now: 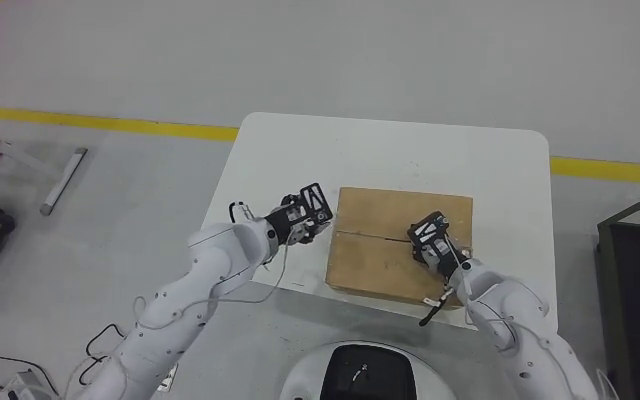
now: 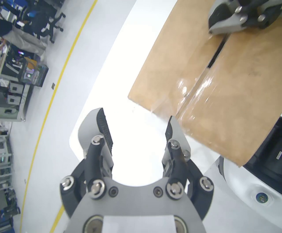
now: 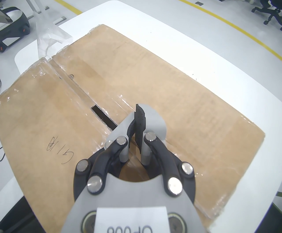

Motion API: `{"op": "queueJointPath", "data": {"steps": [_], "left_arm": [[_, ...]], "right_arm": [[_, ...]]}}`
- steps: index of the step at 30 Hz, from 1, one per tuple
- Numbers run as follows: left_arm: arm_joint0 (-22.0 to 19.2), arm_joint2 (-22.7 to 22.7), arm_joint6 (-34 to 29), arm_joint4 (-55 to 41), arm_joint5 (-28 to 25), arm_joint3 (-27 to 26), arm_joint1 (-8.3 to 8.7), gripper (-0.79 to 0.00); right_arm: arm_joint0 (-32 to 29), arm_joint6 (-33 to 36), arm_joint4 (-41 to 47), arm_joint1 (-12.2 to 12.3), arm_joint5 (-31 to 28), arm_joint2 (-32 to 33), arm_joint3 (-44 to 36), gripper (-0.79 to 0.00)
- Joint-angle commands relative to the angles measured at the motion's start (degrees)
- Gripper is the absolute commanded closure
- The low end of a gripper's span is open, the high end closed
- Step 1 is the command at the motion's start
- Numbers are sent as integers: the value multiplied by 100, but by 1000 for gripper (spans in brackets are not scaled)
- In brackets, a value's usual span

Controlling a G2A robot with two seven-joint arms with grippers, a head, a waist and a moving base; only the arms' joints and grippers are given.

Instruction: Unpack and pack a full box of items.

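Note:
A closed brown cardboard box (image 1: 400,242) lies on the white table (image 1: 400,150), its two top flaps meeting at a taped seam (image 3: 75,88) with a short dark gap in it. My right gripper (image 1: 432,237) (image 3: 139,114) is shut with nothing between its fingers, resting on the box top at the seam near the gap. My left gripper (image 1: 312,212) (image 2: 136,125) stands open over bare table just beside the box's left end (image 2: 154,94), one fingertip (image 2: 170,128) close to the taped corner. The right gripper (image 2: 222,19) also appears far off in the left wrist view.
Loose clear tape (image 3: 47,33) sticks up at the box's far left end. Bare table lies behind and to the right of the box. A yellow floor line (image 1: 120,124) runs behind the table; a grey bar (image 1: 62,180) lies on the floor to the left.

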Motion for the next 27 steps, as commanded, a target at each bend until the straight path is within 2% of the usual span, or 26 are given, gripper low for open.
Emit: {"op": "queueJointPath", "data": {"steps": [1,3,5,6,11,16,19,22,23,24,25,27], "left_arm": [[150,-94,-13,39,39,101,8,-280],[209,-95,17,54,58,197,7,-280],[186,5,16,166,-68,318,6,-314],[137,42,76,149,-53,384,-1,-299],[-157,382,126,445,-123,714,-34,-332],[-327,590,198,546,279,1032,-92,-391],[-413,677,198,569,374,1088,-118,-388],[-485,795,212,641,452,1156,-145,-329],[-506,817,243,625,491,1178,-155,-246],[-527,839,257,637,502,1184,-161,-49],[-547,853,248,676,515,1186,-166,0],[-559,856,231,734,590,1126,-174,0]], "right_arm": [[24,4,3,-8,-17,-17,9,0],[45,-6,10,-15,-26,-24,18,0],[58,-13,3,-20,-39,-29,28,0],[61,-15,2,-22,-40,-29,33,0],[54,-11,-27,-27,-61,-28,45,0],[36,-19,-45,-30,-63,-5,45,0],[28,-38,-59,-31,-64,12,47,0],[25,-50,-59,-33,-75,22,55,0],[27,-52,-60,-35,-76,21,59,0],[29,-55,-62,-37,-83,16,61,0],[32,-60,-59,-39,-87,16,66,0],[36,-62,-65,-43,-90,15,77,0]]}}
